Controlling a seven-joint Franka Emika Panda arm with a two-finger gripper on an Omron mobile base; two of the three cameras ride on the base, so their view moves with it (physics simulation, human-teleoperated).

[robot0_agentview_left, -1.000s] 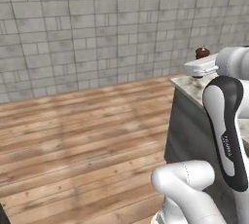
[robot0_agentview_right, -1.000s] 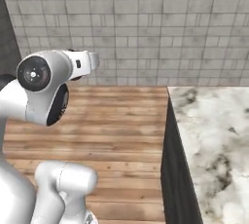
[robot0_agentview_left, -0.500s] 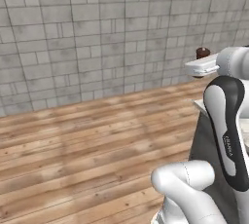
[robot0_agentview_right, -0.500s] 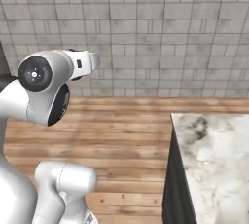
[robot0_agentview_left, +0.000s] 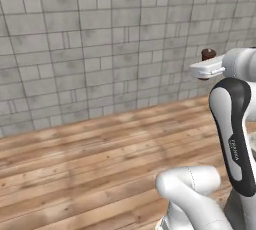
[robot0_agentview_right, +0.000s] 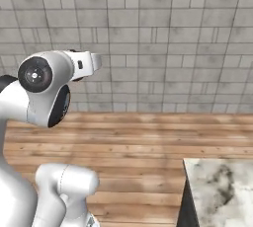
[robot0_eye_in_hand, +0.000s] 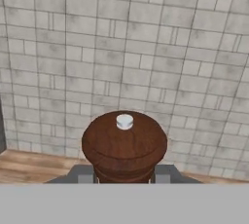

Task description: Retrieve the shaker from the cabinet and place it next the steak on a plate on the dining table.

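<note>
Wooden shaker [robot0_eye_in_hand: 124,150] sits clamped between your gripper [robot0_eye_in_hand: 124,174] fingers, carried high beside the tile wall [robot0_agentview_left: 100,44]. Marble dining table [robot0_agentview_right: 220,191] corner ahead; a jerky base turn could slip it loose.

The scene is viewed by the left base view from behind the arm [robot0_agentview_left: 235,139], facing forward over the wood floor [robot0_agentview_left: 90,159] toward the tiled wall [robot0_agentview_left: 100,39]. The same wall and floor are shared by the right base view, taken from the other side, with a desk [robot0_agentview_right: 222,186] corner at lower right. The wall is faced along the claw by the hand view, the shaker [robot0_eye_in_hand: 124,145] seen very near from above.
</note>
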